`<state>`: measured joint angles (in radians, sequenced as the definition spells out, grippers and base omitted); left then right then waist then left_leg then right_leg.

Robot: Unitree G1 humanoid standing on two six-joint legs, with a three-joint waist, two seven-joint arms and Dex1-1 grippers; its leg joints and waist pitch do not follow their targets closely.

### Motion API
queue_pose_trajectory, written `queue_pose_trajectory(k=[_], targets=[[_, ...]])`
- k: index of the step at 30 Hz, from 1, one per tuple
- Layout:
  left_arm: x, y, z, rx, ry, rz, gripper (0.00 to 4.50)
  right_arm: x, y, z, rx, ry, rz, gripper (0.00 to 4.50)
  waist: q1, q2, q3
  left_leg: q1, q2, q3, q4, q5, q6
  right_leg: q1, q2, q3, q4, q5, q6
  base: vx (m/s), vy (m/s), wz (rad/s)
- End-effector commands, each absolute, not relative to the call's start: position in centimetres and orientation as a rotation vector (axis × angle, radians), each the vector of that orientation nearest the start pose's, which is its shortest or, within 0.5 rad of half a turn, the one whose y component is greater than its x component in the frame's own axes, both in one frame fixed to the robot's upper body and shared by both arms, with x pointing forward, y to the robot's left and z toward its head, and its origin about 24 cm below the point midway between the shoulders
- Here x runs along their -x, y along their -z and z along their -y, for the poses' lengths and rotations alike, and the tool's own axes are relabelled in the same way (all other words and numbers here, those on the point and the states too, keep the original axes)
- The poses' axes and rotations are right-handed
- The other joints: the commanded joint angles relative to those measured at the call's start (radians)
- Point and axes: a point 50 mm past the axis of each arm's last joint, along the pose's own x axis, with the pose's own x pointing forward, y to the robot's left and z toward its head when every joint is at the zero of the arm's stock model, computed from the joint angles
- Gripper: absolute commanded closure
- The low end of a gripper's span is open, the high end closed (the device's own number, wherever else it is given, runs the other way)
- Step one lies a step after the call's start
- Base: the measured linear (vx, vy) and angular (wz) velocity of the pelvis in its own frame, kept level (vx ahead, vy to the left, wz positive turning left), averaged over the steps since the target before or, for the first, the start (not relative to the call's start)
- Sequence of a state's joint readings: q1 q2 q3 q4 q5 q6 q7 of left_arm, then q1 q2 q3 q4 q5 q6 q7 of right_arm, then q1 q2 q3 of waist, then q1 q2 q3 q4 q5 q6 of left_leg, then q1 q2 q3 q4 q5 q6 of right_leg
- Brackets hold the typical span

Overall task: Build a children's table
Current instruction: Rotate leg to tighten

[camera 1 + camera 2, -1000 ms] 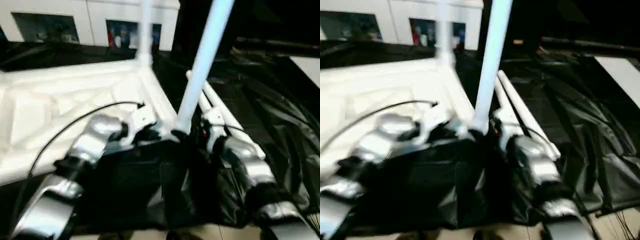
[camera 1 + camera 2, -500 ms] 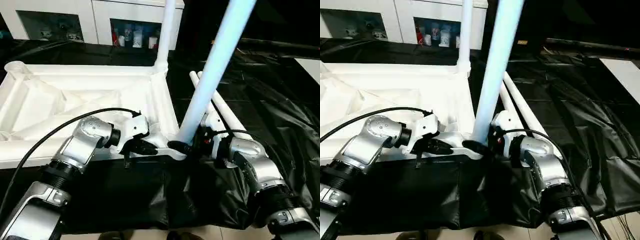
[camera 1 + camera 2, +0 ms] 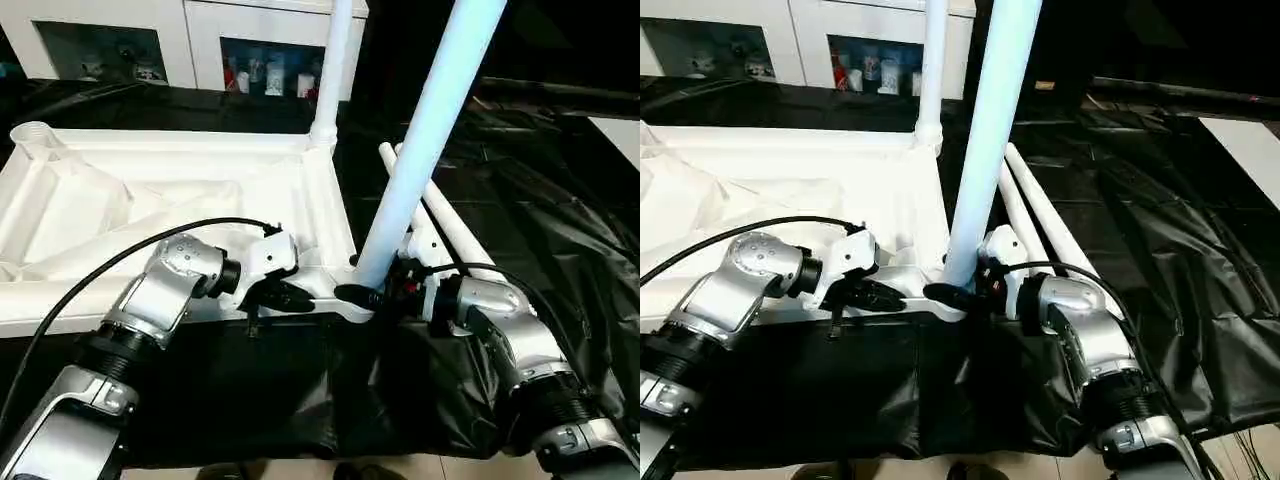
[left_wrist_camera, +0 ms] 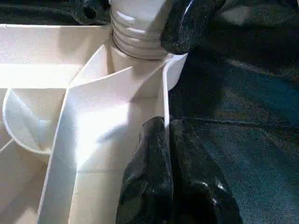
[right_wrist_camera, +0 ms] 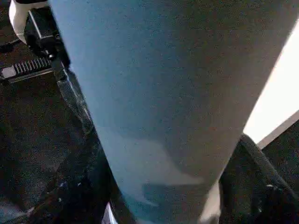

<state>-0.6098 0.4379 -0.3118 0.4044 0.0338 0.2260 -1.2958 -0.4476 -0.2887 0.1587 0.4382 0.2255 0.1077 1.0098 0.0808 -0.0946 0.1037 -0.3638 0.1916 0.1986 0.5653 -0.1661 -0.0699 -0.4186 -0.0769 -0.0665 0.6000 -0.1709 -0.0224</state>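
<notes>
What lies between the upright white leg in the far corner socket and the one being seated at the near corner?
In the left eye view, only the upturned white plastic tabletop's side rail runs between the far upright tube leg and the near leg; nothing rests on it.

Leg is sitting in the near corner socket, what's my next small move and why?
Probably turn the leg further in with the right gripper around its base. Its thread ridges still show above the socket, and the shut left gripper braces the tabletop rim.
</notes>
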Motion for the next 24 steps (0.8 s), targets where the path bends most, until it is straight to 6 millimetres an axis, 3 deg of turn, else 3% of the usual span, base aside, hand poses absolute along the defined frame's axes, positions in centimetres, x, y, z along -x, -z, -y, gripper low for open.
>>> queue_pose_trajectory(k=[1,3,5,6,7,8,9,11,12,15,21,24], targets=[[-30.6,-7.4,-12.6,-0.431,1.475,-0.467,4.5,-30.4,-4.5,13.9,0.059,-1.074,-0.261,1.89,-0.001,0.001,-0.069,0.012,0.045,-0.017,-0.057,-0.151,0.07,0.053,-0.073,0.054,-0.061,-0.213,-0.209,0.0,0.0,0.0],[-30.9,-7.3,-12.4,-0.424,1.435,-0.462,4.5,-30.7,-4.0,13.9,0.04,-0.998,-0.28,1.89,-0.001,-0.002,-0.069,0.011,0.044,-0.017,-0.057,-0.149,0.068,0.053,-0.073,0.054,-0.06,-0.214,-0.207,0.0,0.0,0.0],[-32.5,-7.1,-11.4,-0.416,1.276,-0.445,4.5,-31.8,-2.6,13.8,0.019,-0.779,-0.315,1.89,-0.004,-0.003,-0.065,0.012,0.044,-0.016,-0.059,-0.159,0.06,0.048,-0.072,0.054,-0.065,-0.243,-0.202,0.0,0.0,0.0],[-32.7,-7.1,-11.3,-0.417,1.255,-0.443,4.5,-31.9,-2.4,13.7,0.018,-0.754,-0.319,1.89,-0.01,-0.003,-0.06,0.016,0.042,-0.023,-0.064,-0.222,0.02,0.046,-0.076,0.051,-0.077,-0.373,-0.178,0.0,0.0,0.0],[-33.7,-7.0,-10.5,-0.416,1.147,-0.44,4.5,-32.5,-1.9,13.3,0.011,-0.627,-0.338,1.89,-0.011,-0.004,-0.063,0.014,0.042,-0.024,-0.063,-0.229,0.012,0.049,-0.078,0.051,-0.079,-0.397,-0.168,0.0,0.0,0.0],[-34.0,-7.0,-10.3,-0.414,1.117,-0.442,4.5,-32.7,-1.7,13.1,0.008,-0.591,-0.344,1.89,-0.011,0.002,-0.062,0.017,0.042,-0.023,-0.063,-0.234,0.005,0.045,-0.078,0.053,-0.081,-0.408,-0.161,0.0,0.0,0.0],[-34.6,-7.1,-9.7,-0.403,1.045,-0.445,4.5,-33.2,-1.5,12.6,-0.008,-0.5,-0.363,1.89,-0.019,-0.002,-0.058,0.022,0.038,-0.026,-0.064,-0.287,-0.007,0.039,-0.078,0.051,-0.094,-0.495,-0.139,0.0,0.0,0.0],[-35.1,-7.3,-9.0,-0.388,0.994,-0.443,4.5,-33.6,-1.3,12.1,-0.038,-0.422,-0.383,1.89,-0.023,-0.001,-0.059,0.023,0.038,-0.028,-0.063,-0.295,-0.006,0.036,-0.08,0.051,-0.099,-0.529,-0.115,0.0,0.0,0.0],[-35.4,-7.4,-8.3,-0.384,0.967,-0.439,4.5,-34.1,-1.4,11.4,-0.075,-0.381,-0.389,1.89,-0.022,0.003,-0.059,0.023,0.038,-0.03,-0.064,-0.297,-0.006,0.037,-0.08,0.05,-0.098,-0.526,-0.111,0.0,0.0,0.0],[-36.0,-7.5,-7.2,-0.393,0.922,-0.438,4.5,-35.0,-2.1,9.7,-0.135,-0.318,-0.389,1.89,-0.026,0.002,-0.062,0.02,0.037,-0.028,-0.065,-0.292,0.006,0.035,-0.076,0.05,-0.097,-0.471,-0.109,0.0,0.0,0.0],[-36.2,-7.4,-6.8,-0.423,0.916,-0.438,4.5,-35.6,-3.0,8.0,-0.074,-0.354,-0.352,1.89,-0.021,0.001,-0.067,0.014,0.037,-0.023,-0.063,-0.243,0.028,0.044,-0.074,0.052,-0.083,-0.336,-0.142,0.0,0.0,0.0],[-36.1,-7.4,-7.1,-0.436,0.946,-0.439,4.5,-35.5,-3.4,7.7,-0.14,-0.431,-0.323,1.19,-0.02,-0.004,-0.068,0.011,0.037,-0.021,-0.061,-0.222,0.044,0.048,-0.073,0.052,-0.078,-0.3,-0.153,0.0,0.0,0.0]])
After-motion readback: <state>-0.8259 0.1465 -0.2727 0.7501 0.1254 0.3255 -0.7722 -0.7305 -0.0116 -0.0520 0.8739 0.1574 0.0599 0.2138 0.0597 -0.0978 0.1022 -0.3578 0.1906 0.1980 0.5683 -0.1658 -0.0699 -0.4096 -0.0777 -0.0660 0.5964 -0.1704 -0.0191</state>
